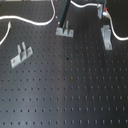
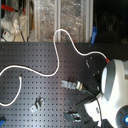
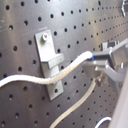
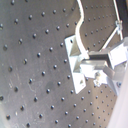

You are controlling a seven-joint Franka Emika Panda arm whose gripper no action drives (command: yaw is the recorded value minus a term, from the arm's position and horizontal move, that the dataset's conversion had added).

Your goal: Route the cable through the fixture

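Going left to right in the first exterior view, with places given from the fixture [image 1: 106,36]:

- The far bracket [image 1: 21,54] is flat-based with two prongs. It sits well to the fixture's left and lower on the board [image 1: 65,95].
- The mid bracket [image 1: 64,31] is nearer, still left of the fixture and about level with it.
- The fixture is narrow and long, and sits near the board's right edge.
- The cable [image 1: 30,21] loops along the back, well left of the fixture. It runs on above both brackets, drops just past the fixture and leaves to its right.

In the first wrist view, your claw [image 3: 97,62] is clenched on the cable, just beside the fixture. From the claw, the cable hangs clear of the fixture. It is not seated in the fork.
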